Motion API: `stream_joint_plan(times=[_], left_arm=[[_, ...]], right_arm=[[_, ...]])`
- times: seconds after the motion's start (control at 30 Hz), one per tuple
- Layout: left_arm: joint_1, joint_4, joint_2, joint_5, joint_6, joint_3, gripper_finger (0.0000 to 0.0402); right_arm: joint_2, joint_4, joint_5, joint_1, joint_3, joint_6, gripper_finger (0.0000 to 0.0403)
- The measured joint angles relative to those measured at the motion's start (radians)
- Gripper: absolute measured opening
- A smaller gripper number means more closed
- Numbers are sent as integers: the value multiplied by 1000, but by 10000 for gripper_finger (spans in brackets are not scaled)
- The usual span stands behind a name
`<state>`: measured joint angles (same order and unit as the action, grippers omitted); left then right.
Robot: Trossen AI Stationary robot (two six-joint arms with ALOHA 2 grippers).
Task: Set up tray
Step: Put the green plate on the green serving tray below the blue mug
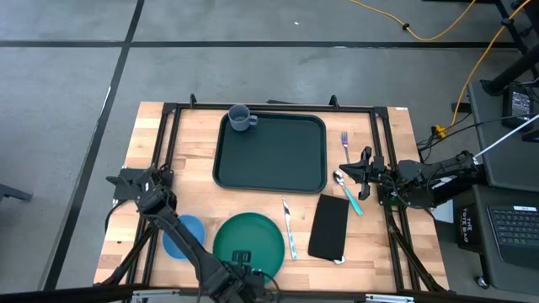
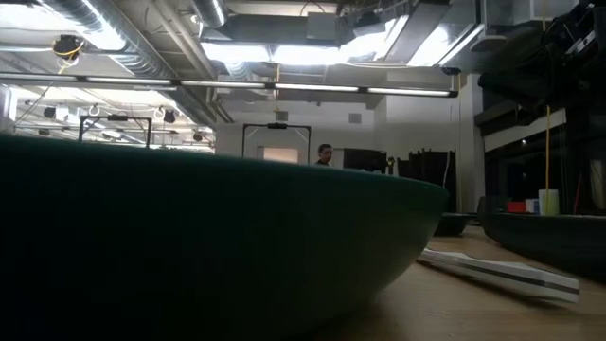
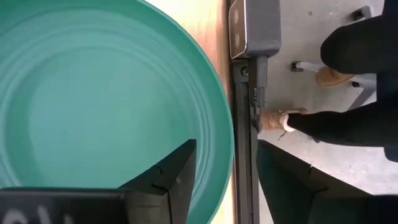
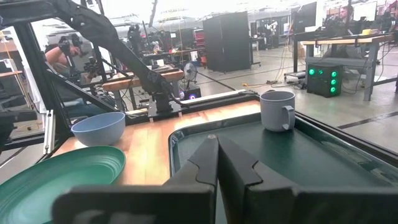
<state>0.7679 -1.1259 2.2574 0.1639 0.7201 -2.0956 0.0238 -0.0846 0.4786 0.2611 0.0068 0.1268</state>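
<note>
The dark green tray (image 1: 269, 153) lies flat mid-table, with a grey cup (image 1: 242, 118) standing in its far left corner. The round green plate (image 1: 248, 242) rests on the wood by the near edge and fills the low view (image 2: 189, 246). My left gripper (image 1: 244, 268) is open at the plate's near rim; in the left wrist view (image 3: 227, 149) one finger is over the plate's inside and the other is outside the rim. My right gripper (image 1: 344, 171) is shut, level, just off the tray's right rim (image 4: 186, 134), pointing across the tray. My left gripper stands astride the green plate's near rim (image 3: 225, 155), one finger (image 3: 168, 180) above the inside and one finger (image 3: 292, 186) beyond the rim. I cannot tell whether either finger touches the plate. The plate lies flat on the table.
A blue bowl (image 1: 184, 236) sits left of the plate. A knife (image 1: 289, 229) and a black napkin (image 1: 328, 227) lie right of it. A fork (image 1: 345, 145) and a spoon (image 1: 347, 189) lie beside my right gripper. A person's legs (image 3: 354, 81) stand past the near edge.
</note>
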Motion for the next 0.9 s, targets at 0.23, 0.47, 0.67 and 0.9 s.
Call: stream_joint_plan(times=[0.23, 0.47, 0.67, 0.9], left_arm=[[11, 8, 38, -5, 0, 6, 160], [15, 8, 78, -8, -15, 6, 160], [21, 17, 89, -7, -18, 6, 159], [24, 18, 111, -3, -11, 6, 159]], right_arm=[[0, 0, 0, 0, 0, 0, 10], [0, 0, 0, 0, 0, 0, 10], [0, 0, 0, 0, 0, 0, 10], [0, 0, 0, 0, 0, 0, 10]])
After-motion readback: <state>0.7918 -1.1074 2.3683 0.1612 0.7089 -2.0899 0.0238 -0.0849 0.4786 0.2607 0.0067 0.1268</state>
